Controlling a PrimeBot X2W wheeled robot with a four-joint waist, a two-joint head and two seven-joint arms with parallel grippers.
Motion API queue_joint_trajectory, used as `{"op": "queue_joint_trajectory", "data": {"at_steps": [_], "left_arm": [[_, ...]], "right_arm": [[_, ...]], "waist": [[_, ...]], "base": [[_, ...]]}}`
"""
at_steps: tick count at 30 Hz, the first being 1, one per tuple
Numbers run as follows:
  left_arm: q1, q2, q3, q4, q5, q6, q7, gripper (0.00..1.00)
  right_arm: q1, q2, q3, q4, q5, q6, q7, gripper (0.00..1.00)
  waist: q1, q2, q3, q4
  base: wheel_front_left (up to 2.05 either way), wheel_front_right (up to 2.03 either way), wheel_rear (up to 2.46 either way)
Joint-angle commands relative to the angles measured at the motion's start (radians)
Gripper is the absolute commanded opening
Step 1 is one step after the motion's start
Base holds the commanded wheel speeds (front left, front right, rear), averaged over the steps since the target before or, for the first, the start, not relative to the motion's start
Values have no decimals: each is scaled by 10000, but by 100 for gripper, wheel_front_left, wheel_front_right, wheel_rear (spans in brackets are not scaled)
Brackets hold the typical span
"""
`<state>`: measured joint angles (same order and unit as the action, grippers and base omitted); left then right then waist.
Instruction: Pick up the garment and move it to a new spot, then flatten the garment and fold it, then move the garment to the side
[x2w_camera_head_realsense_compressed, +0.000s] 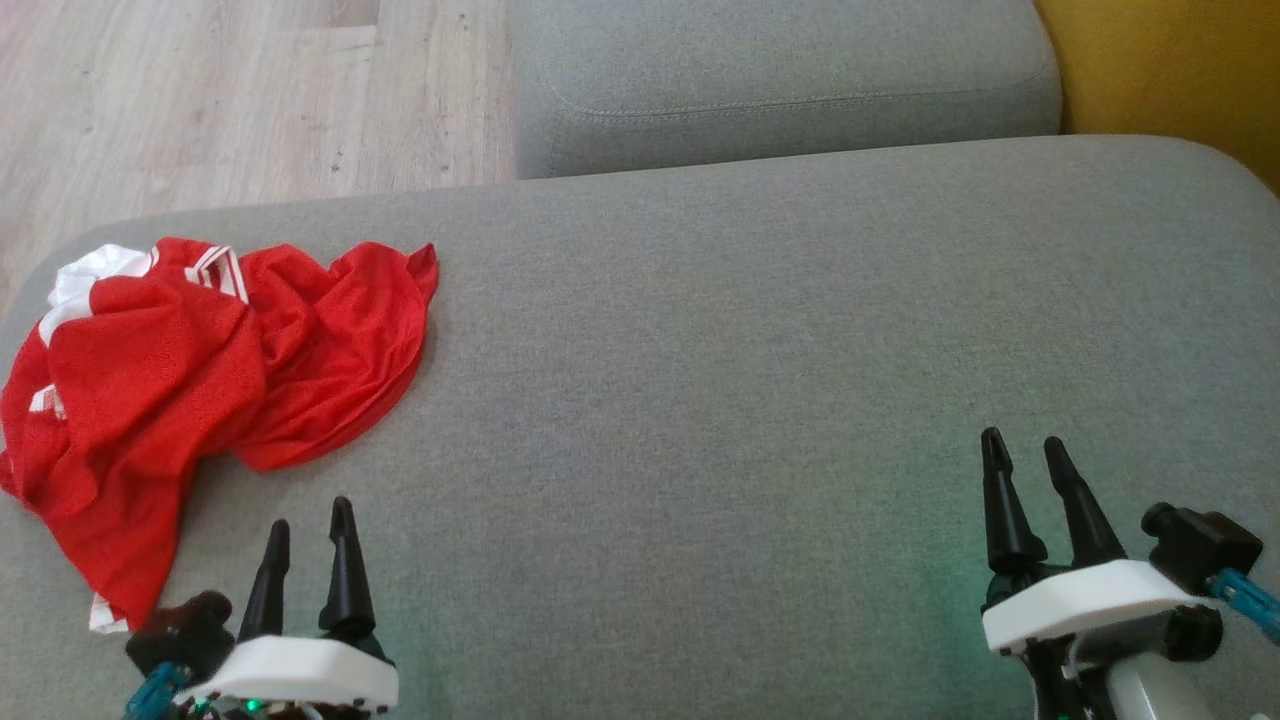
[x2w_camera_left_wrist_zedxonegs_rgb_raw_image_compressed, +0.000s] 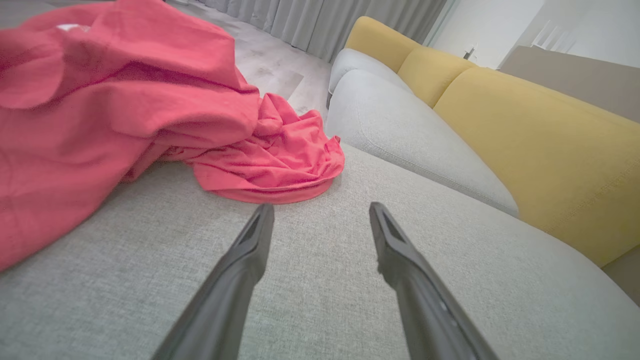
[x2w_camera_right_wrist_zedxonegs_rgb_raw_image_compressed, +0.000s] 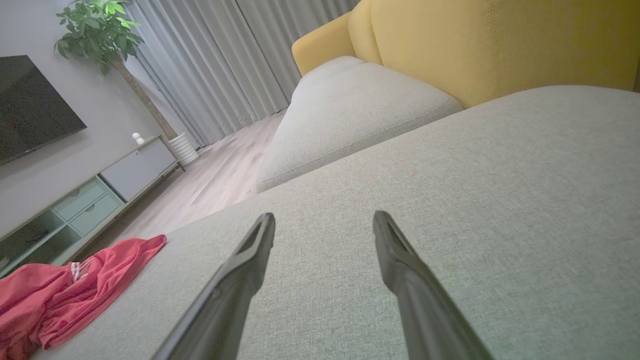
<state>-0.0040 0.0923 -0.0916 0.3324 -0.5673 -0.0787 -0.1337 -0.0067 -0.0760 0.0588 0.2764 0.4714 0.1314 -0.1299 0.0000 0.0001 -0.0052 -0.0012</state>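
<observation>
**Both grippers open, garment untouched**

From the head, we see the left gripper (x2w_camera_head_realsense_compressed: 310, 513) with its fingers spread and nothing between them, poised over the grey sofa seat (x2w_camera_head_realsense_compressed: 700, 380). The red garment (x2w_camera_head_realsense_compressed: 200, 380) lies crumpled ahead of those fingers and out to their left, near but not touching. It sits close to the seat's rounded corner, with the wooden floor (x2w_camera_head_realsense_compressed: 200, 90) beyond. The right gripper (x2w_camera_head_realsense_compressed: 1021, 437) is likewise spread and empty. It is well apart from the cloth, with bare seat ahead of its tips.

From the left wrist, the fingers (x2w_camera_left_wrist_zedxonegs_rgb_raw_image_compressed: 240, 270) stand parted. A rounded hem (x2w_camera_left_wrist_zedxonegs_rgb_raw_image_compressed: 280, 195) lies just beyond their tips, and the bulk of the garment rises to their left.

From the right wrist, the parted fingers (x2w_camera_right_wrist_zedxonegs_rgb_raw_image_compressed: 235, 270) hover over bare seat. The garment (x2w_camera_right_wrist_zedxonegs_rgb_raw_image_compressed: 65, 290) lies far off to their left.

We judge that the pickup has not begun, and several things could spoil it:

- **Thin pinch:** a grip on the hem alone could take a single layer. The cloth would then slip free, or the heap would trail behind.
- **Push instead of pinch:** so near the corner, this could shove the cloth onto the floor.
- **Tips driven too deep:** they could catch the soft seat fabric along with the garment.
- **Long reach:** the right arm's stretch across the seat could crowd the left arm.
</observation>
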Motion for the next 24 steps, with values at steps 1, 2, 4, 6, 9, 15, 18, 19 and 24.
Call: {"op": "queue_joint_trajectory", "data": {"at_steps": [1,2,4,6,9,15,18,19,24], "left_arm": [[-283,244,214,-294,313,69,-135,100],[-277,256,220,-305,429,83,-164,100],[-263,270,231,-326,656,106,-223,100],[-244,283,225,-344,898,124,-281,100],[-207,291,226,-374,1255,159,-369,100],[-118,332,279,-383,1929,195,-545,100],[-62,331,356,-342,2212,217,-633,100],[-47,325,394,-329,2288,218,-662,100],[-27,314,601,-221,2647,148,-809,100]], "right_arm": [[-236,-176,213,-307,-320,-5,-165,100],[-230,-178,224,-301,-429,-5,-194,100],[-219,-182,258,-292,-637,-5,-253,100],[-204,-194,291,-282,-848,-5,-312,100],[-184,-209,342,-268,-1166,-6,-401,100],[-127,-183,342,-207,-1668,-6,-578,100],[-97,-135,267,-137,-1754,-6,-667,100],[-89,-132,250,-107,-1812,-6,-696,100],[-63,-128,258,70,-2061,-6,-844,100]], "waist": [[0,-1,3,1],[0,-1,6,1],[0,-1,8,1],[0,-1,5,-2],[0,-1,1,-12],[0,-1,-16,-36],[0,-1,-16,-38],[0,-1,-12,-34],[0,-1,4,-13]], "base": [[0,0,0],[0,0,0],[0,0,0],[0,0,0],[0,0,0],[0,0,0],[0,0,0],[0,0,0],[0,0,0]]}}
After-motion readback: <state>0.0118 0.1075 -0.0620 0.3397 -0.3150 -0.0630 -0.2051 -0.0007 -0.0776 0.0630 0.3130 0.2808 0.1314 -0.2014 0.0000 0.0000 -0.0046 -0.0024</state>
